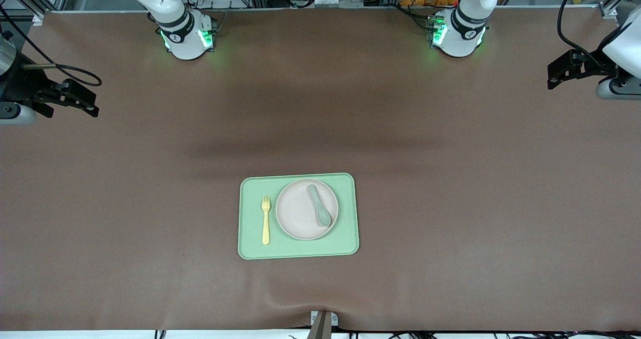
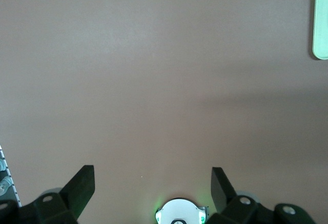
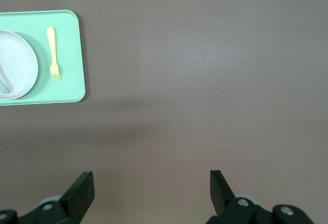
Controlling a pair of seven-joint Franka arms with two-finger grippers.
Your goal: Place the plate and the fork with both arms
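Note:
The pale beige-pink plate (image 1: 299,215) rests on a light-green tray (image 1: 249,246) in the middle of the table, toward the front camera. The yellow fork (image 1: 266,220) lies on the tray beside the plate, toward the right arm's end. My right gripper (image 1: 82,101) hovers open and empty over bare table at the right arm's end. In the right wrist view its open gripper (image 3: 151,180) sees the fork (image 3: 53,52), plate (image 3: 18,65) and tray (image 3: 69,55) at a distance. My left gripper (image 1: 561,73) hovers open and empty at the left arm's end, also over bare table (image 2: 152,175).
A grey-green spoon (image 1: 319,206) lies on the plate. A brown mat (image 1: 450,204) covers the table. One corner of the tray (image 2: 321,24) shows in the left wrist view. Both arm bases (image 1: 188,38) stand along the table's robot edge.

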